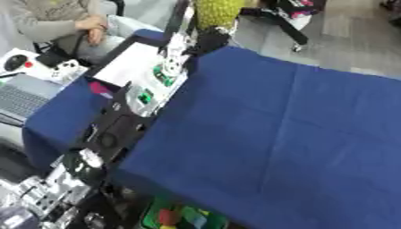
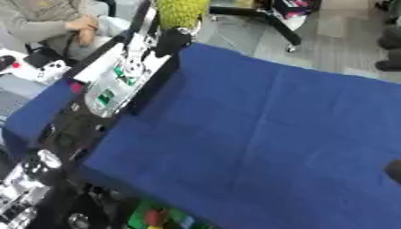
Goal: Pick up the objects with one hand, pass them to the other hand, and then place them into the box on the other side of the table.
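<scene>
Our left hand holds a yellow object (image 2: 181, 11) up above the far edge of the blue tablecloth (image 1: 274, 134); finger state we cannot tell, so we should confirm the hold is firm before passing.

the robot's left arm (image 1: 129, 118) runs along the left of the frame, black plates with a white section carrying green markings. near the lower left it ends in silver and black joints (image 1: 55, 188), blurred.
</scene>
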